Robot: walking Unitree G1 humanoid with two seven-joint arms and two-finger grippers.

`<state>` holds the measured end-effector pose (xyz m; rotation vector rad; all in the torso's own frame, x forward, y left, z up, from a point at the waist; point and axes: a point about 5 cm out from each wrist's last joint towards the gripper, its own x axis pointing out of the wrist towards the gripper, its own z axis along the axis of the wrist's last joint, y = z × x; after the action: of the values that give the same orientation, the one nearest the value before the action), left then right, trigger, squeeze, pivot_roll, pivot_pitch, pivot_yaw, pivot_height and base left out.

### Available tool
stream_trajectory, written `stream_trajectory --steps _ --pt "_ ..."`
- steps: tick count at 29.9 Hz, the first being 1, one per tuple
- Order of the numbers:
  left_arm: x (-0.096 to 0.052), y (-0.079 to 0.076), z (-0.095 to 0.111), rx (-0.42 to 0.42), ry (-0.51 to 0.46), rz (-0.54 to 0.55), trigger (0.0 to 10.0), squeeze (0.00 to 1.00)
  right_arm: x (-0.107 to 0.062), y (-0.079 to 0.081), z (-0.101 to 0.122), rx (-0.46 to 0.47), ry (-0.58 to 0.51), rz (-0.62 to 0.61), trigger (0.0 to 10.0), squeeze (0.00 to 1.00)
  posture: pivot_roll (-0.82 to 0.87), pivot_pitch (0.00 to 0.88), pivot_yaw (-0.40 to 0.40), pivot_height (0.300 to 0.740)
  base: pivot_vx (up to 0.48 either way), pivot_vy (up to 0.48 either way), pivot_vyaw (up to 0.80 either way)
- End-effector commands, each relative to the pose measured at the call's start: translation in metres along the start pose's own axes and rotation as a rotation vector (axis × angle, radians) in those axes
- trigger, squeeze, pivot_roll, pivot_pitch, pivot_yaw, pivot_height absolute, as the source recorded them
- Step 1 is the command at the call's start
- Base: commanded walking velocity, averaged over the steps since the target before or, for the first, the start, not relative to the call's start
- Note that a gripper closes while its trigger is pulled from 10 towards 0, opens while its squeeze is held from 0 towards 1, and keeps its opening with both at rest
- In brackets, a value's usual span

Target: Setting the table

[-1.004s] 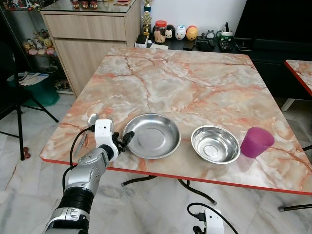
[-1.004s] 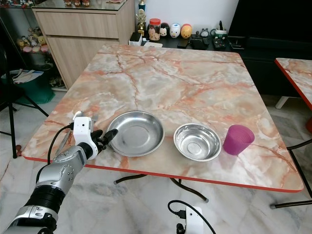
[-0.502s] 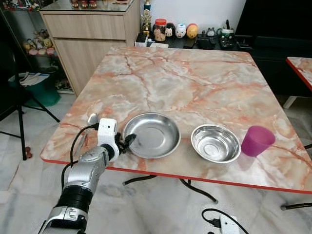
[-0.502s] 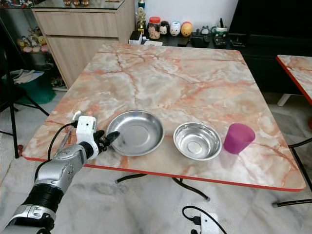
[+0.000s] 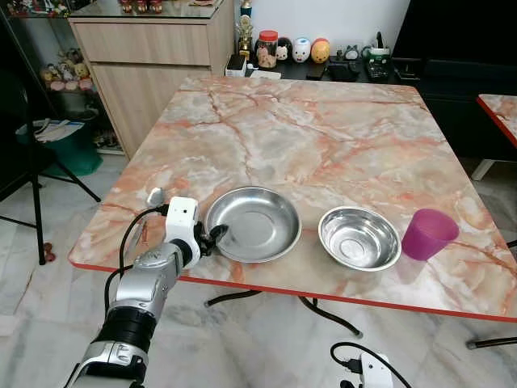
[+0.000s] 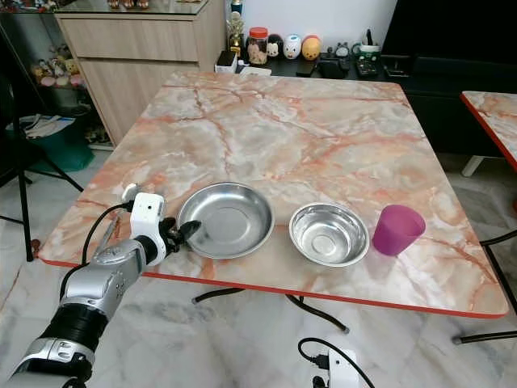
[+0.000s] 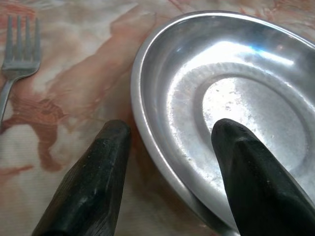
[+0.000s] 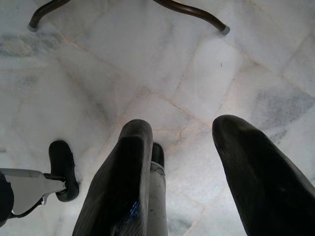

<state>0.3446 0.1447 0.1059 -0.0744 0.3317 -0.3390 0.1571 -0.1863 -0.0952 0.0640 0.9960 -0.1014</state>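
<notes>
Left pincer (image 7: 170,147) at the near-left rim of the steel plate (image 5: 253,224), fingers parted and straddling the rim: one finger (image 7: 256,182) inside the dish, the other on the marble outside. Not closed on it.

Plate sits on the counter (image 5: 323,137) near the front edge; steel bowl (image 5: 359,238) beside it, purple cup (image 5: 428,234) beyond the bowl. Fork (image 7: 15,64) lies on the counter just left of the plate.

Judgement: the step is gripping the plate rim. Rim is thin and sloped, so seat it deep between the fingers before closing, then lift level; a shallow pinch could slip.

Right pincer (image 8: 179,162) hangs idle over the floor, fingers apart.
</notes>
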Motion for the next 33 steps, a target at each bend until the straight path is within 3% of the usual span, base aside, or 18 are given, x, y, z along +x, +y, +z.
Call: stream_trajectory --steps 1,9,10,11,12,16,17,18,19,20,31,32,33 --pt "0.003 -0.002 0.005 0.01 0.003 -0.01 10.0 0.0 0.0 0.0 -0.001 0.005 0.001 -0.001 10.0 0.0 0.09 0.0 -0.011 0.74 0.0 0.0 0.0" --pt "0.006 -0.007 0.008 0.032 0.004 -0.016 10.0 0.0 0.0 0.002 0.0 0.002 -0.003 0.007 10.0 0.0 0.09 0.0 -0.008 0.74 0.0 0.0 0.0" --pt "0.006 -0.006 0.008 0.031 0.005 -0.011 8.8 0.0 0.0 0.002 0.001 0.002 -0.003 0.007 10.0 0.0 0.09 0.0 -0.008 0.74 0.0 0.0 0.0" --pt "0.006 -0.006 0.007 0.03 0.006 -0.007 8.8 0.0 0.0 0.002 0.001 0.002 -0.003 0.008 10.0 0.0 0.09 0.0 -0.008 0.74 0.0 0.0 0.0" --pt "0.006 -0.006 0.007 0.03 0.008 -0.005 8.2 0.0 0.0 0.003 0.001 0.001 -0.003 0.009 10.0 0.0 0.09 0.0 -0.008 0.74 0.0 0.0 0.0" --pt "0.006 -0.005 0.006 0.032 0.011 -0.006 8.4 0.0 0.0 0.004 0.001 -0.001 -0.003 0.01 10.0 0.0 0.09 0.0 -0.009 0.74 0.0 0.0 0.0" --pt "0.006 -0.005 0.005 0.031 0.015 -0.002 5.0 0.0 0.001 0.004 0.001 -0.001 -0.003 0.01 10.0 0.0 0.09 0.0 -0.009 0.74 0.0 0.0 0.0" --pt "0.006 -0.005 0.004 0.033 0.021 0.0 4.9 0.0 0.001 0.004 0.001 -0.001 -0.003 0.011 10.0 0.0 0.09 0.0 -0.009 0.74 0.0 0.0 0.0" --pt "0.006 -0.004 0.003 0.035 0.025 0.002 5.5 0.0 0.001 0.005 0.001 -0.001 -0.002 0.011 10.0 0.0 0.09 0.0 -0.009 0.74 0.0 0.0 0.0" --pt "0.006 -0.004 0.002 0.036 0.031 0.004 10.0 0.0 0.001 0.005 0.002 -0.001 -0.002 0.012 10.0 0.0 0.09 0.0 -0.009 0.74 0.0 0.0 0.0" --pt "0.006 -0.002 0.0 0.02 0.04 0.013 10.0 0.0 0.001 0.011 0.001 -0.005 -0.001 0.017 10.0 0.0 0.09 0.0 -0.01 0.74 0.0 0.0 0.0" --pt "0.006 -0.002 0.0 0.021 0.037 0.014 3.7 0.0 0.001 0.007 0.0 -0.005 0.0 0.014 10.0 0.0 0.09 0.0 -0.01 0.74 0.0 0.0 0.0" --pt "0.006 -0.002 0.0 0.021 0.036 0.014 0.0 0.0 0.0 0.005 0.0 -0.004 0.001 0.012 10.0 0.0 0.09 0.0 -0.01 0.74 0.0 0.0 0.0"
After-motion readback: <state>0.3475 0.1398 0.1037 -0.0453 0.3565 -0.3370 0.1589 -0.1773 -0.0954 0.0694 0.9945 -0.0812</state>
